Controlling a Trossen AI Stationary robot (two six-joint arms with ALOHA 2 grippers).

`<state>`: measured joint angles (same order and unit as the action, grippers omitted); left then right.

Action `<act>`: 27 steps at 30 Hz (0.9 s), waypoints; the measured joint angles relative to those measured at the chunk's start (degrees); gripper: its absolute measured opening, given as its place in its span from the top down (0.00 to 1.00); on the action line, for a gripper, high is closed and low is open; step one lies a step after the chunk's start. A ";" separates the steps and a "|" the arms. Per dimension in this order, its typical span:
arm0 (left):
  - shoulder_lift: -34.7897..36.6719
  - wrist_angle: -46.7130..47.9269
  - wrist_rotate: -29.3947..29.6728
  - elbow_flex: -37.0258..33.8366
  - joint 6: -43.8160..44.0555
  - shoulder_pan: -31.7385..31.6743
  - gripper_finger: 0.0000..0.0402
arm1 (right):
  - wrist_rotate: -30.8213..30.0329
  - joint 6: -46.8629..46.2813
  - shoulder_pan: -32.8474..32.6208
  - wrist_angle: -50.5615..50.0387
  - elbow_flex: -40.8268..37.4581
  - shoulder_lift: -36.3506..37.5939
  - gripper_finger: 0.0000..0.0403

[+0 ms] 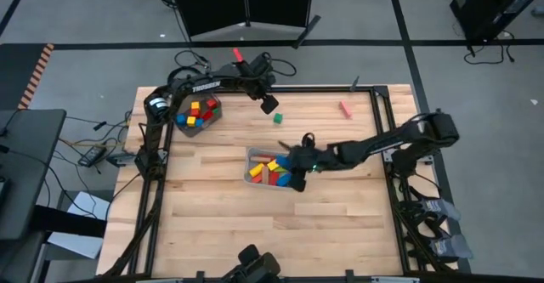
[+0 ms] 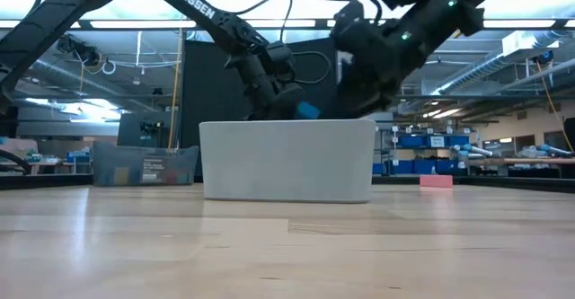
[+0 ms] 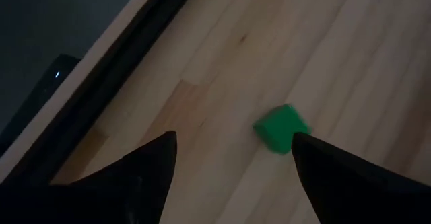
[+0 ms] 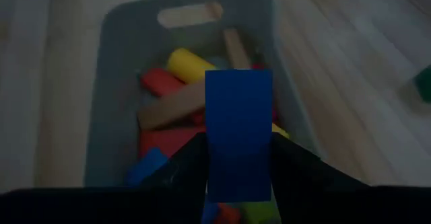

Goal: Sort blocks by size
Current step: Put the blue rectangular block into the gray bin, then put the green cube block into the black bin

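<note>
My right gripper (image 4: pixel 237 158) is shut on a blue bar block (image 4: pixel 238 126) and hangs over the clear tray (image 1: pixel 255 155), which holds red, yellow, blue and plain wood bars. In the low view the blue block (image 2: pixel 308 110) shows above the tray's rim (image 2: pixel 287 125). My left gripper (image 3: pixel 232 153) stands open above the table near its far edge. A small green cube (image 3: pixel 281 128) lies flat on the wood, just ahead of its fingertips and nearer one finger. In the high view the left gripper (image 1: pixel 269 101) is to the right of the dark bowl (image 1: pixel 197 116). My right gripper pinches the blue bar between its two fingers by the bar's two long sides (image 4: pixel 210 150). The fingers slant down from the table's right and lie along the bar, which sticks out past them. The bar is lifted clear, above the tray's bars.
The dark bowl holds several small red, yellow, green and blue cubes. A pink block (image 1: pixel 345 108) lies alone at the far right of the table. A dark rail (image 3: pixel 128 56) runs along the far edge beside my left gripper. Bare wood lies on the table's near half.
</note>
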<state>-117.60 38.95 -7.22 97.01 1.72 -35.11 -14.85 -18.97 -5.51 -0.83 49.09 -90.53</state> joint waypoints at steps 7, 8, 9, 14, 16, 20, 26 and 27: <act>-0.31 -1.03 0.88 0.00 0.42 2.98 0.25 | -1.78 0.89 -2.26 2.92 3.14 -3.60 0.23; -0.48 -1.23 1.43 0.00 0.74 3.30 0.25 | -4.02 1.30 -2.93 2.88 3.14 -2.60 0.15; -0.57 -0.93 1.50 -0.01 1.20 3.48 0.25 | -6.92 2.14 -3.73 2.95 3.14 -1.16 0.09; -1.07 -0.47 3.78 -0.01 2.32 4.04 0.25 | -15.30 6.02 -8.03 1.52 3.38 7.99 0.07; -1.30 -0.88 4.65 -0.02 3.17 4.04 0.25 | -19.12 7.37 -10.28 -0.11 3.32 11.34 0.12; -1.85 -1.24 4.61 -0.02 4.47 4.18 0.25 | -25.56 9.92 -14.48 -0.27 3.34 16.71 0.20; -4.93 -1.94 4.35 -0.07 6.41 5.61 0.25 | -30.98 11.65 -18.29 -0.59 3.34 19.79 0.27; -5.12 -2.31 4.35 -0.07 6.45 5.74 0.25 | -31.60 11.68 -18.57 -0.73 3.34 19.79 0.27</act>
<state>-122.72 36.64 -2.87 96.95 8.17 -29.37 -46.45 -7.29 -24.08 -1.56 52.42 -70.74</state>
